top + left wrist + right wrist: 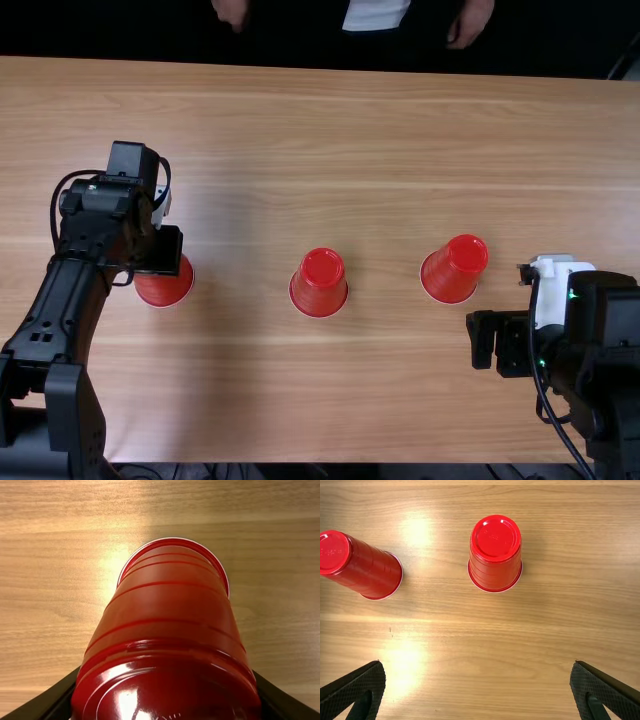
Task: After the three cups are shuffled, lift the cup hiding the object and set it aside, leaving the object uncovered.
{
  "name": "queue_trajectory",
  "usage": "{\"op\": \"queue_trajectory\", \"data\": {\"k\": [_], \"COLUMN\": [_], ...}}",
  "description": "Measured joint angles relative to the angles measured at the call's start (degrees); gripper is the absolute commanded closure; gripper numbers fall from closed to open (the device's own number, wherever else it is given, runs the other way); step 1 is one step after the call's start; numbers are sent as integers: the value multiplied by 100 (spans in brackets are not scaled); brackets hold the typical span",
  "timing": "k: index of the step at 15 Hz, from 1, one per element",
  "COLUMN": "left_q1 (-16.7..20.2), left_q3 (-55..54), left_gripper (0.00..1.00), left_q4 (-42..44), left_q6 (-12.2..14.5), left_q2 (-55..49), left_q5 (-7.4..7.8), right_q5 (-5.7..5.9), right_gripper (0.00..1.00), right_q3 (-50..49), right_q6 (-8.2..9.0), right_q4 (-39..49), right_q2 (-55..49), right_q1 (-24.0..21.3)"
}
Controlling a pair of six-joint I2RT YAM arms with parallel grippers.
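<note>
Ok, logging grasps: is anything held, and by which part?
Right gripper holds nothing. Left gripper surrounds the left cup near its closed end; grip cannot be told.

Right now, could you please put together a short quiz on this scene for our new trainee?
1. True or false: the left cup, middle cup and right cup all stand upside down on the table.
2. Which cup stands between the fingers of the left gripper? A left, B middle, C right.
3. Fill in: the right gripper is ____, with nothing between its fingers.
Key: 1 true; 2 A; 3 open.
</note>
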Motion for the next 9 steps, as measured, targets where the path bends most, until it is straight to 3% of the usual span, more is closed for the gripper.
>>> {"op": "queue_trajectory", "data": {"k": [5, 9], "left_q1": [-111, 101], "left_q3": [48, 116], "left_gripper": [98, 97], "left_q4": [-87, -136], "left_q6": [-238, -437], "left_q2": [-901, -1467], "left_q5": [367, 404], "right_q5": [0, 4], "right_gripper": [0, 0], "right_q3": [-256, -280], "right_q6": [0, 2], "right_q4": [7, 229], "right_q2": [0, 0], "right_q1": [0, 0]}}
